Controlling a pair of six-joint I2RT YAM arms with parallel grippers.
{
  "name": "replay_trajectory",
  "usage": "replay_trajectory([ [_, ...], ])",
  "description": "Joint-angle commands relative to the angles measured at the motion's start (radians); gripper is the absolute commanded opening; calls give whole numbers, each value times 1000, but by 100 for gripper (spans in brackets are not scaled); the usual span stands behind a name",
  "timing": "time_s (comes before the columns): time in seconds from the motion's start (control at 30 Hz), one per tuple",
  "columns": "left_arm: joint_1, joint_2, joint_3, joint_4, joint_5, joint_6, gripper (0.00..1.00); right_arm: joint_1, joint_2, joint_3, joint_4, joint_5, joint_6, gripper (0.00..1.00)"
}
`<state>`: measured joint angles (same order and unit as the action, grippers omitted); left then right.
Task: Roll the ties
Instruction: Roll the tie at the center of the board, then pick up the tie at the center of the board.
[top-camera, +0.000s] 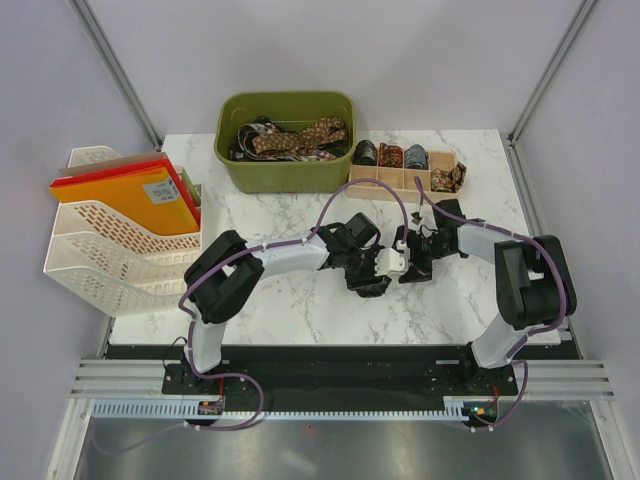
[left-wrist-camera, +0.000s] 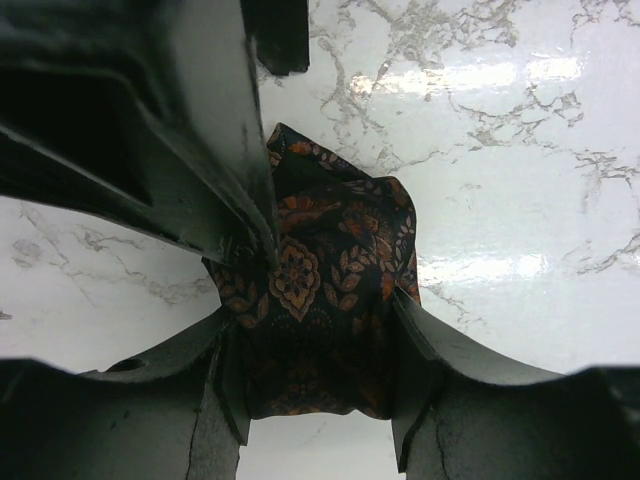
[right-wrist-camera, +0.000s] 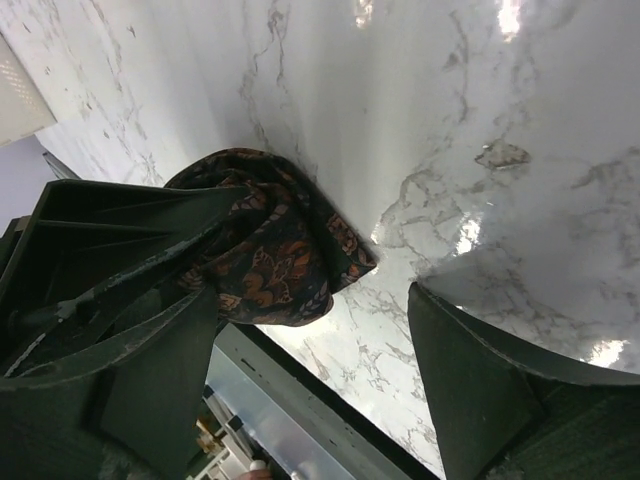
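A dark rolled tie (left-wrist-camera: 320, 285) with an orange floral print rests on the marble table (left-wrist-camera: 520, 180). My left gripper (left-wrist-camera: 318, 372) is shut on it, one finger pressing each side of the roll. In the right wrist view the same tie (right-wrist-camera: 275, 265) lies just off the left finger of my right gripper (right-wrist-camera: 310, 375), which stands open over bare marble without touching the fabric. From above, the left gripper (top-camera: 372, 280) and the right gripper (top-camera: 412, 268) meet at the table's middle, and the roll is hidden under them.
A green bin (top-camera: 285, 170) of loose ties (top-camera: 300, 137) stands at the back. To its right, a wooden organiser (top-camera: 400, 185) holds several rolled ties (top-camera: 390, 155). A white file rack (top-camera: 110, 245) with orange folders stands at the left edge.
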<state>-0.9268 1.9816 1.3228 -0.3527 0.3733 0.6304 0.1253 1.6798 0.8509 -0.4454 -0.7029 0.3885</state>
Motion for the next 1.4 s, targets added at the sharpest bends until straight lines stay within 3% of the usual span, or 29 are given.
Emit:
replay_trajectory([
  [0.0, -1, 75, -34, -138, 1, -43, 20, 60, 43, -30, 42, 124, -48, 83],
  [0.33, 0, 82, -28, -138, 1, -40, 18, 126, 106, -7, 28, 223, -69, 68],
  [0.43, 2, 83, -28, -140, 3, -40, 18, 129, 129, 5, 27, 221, -73, 58],
  [0.57, 2, 85, -31, -138, 3, -38, 17, 134, 133, 14, 42, 181, -68, 36],
  [0.7, 3, 85, -30, -138, 4, -38, 17, 134, 117, 5, 74, 132, -50, 27],
  [0.8, 5, 85, -30, -138, 4, -40, 17, 134, 109, -4, 105, 86, -28, 13],
  [0.83, 5, 86, -30, -138, 3, -40, 17, 134, 106, -4, 109, 71, -23, 3],
  [0.97, 8, 79, -31, -137, 4, -43, 17, 125, 80, -3, 116, 59, -7, 0],
  [1.07, 23, 63, -36, -128, 9, -63, 25, 111, 35, -3, 119, 72, 6, 0],
  [1.1, 28, 42, -42, -117, 13, -72, 34, 105, 23, 0, 119, 75, 13, 0],
  [1.17, 46, 17, -45, -111, 29, -96, 41, 96, -11, 5, 109, 89, 19, 0],
  [1.2, 51, -15, -56, -103, 44, -103, 53, 88, -21, 10, 106, 95, 27, 0],
  [1.27, 65, -50, -65, -100, 55, -121, 62, 85, -43, 22, 83, 108, 27, 0],
  [1.3, 69, -67, -77, -95, 64, -126, 73, 80, -49, 36, 79, 112, 30, 0],
  [1.37, 81, -124, -88, -83, 65, -143, 85, 74, -58, 53, 59, 124, 33, 0],
])
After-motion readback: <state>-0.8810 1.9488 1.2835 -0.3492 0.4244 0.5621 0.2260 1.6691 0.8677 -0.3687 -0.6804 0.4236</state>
